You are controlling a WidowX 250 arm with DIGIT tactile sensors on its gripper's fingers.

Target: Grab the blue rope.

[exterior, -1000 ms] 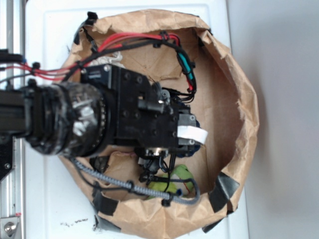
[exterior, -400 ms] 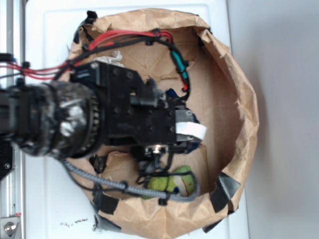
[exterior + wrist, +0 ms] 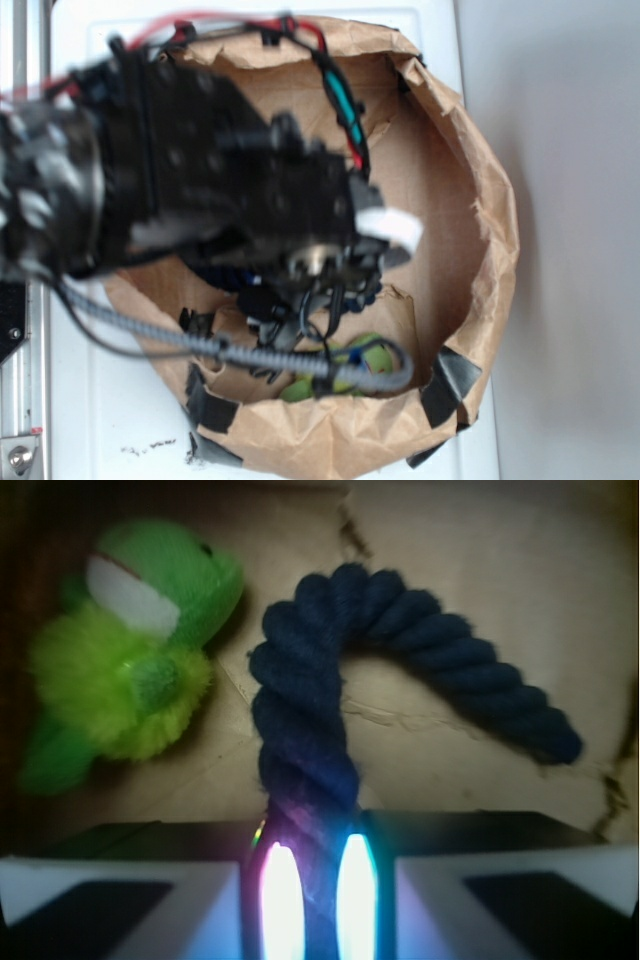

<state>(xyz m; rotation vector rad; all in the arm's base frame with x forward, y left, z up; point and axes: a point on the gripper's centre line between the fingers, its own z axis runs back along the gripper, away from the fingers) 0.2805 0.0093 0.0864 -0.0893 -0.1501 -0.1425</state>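
**A:** so what changed? Going left to right off the paper bag (image 3: 490, 250): the arm had shifted up and toward the bag's left rim, wrist looking bigger and blurrier than a second earlier, so I'd guess it had lifted. The gripper (image 3: 310, 900) was closed down on the blue rope (image 3: 300, 730), jaws pinching it partway along with barely a gap

**B:** yeah, wrist cam showed the rope rising out of the jaws, arching over and dropping one free end toward the bag's right wall. Looked mostly off the bag floor, though I couldn't tell if that far tip was touching

**A:** grab looked basically done then. A second before, the gripper sat lower over the bag's middle

**B:** the green plush toy (image 3: 130, 680) sat on the bag floor left of the rope, not caught up in it. Outside view, it lay near the bag's bottom rim under the grey cable (image 3: 200, 345)
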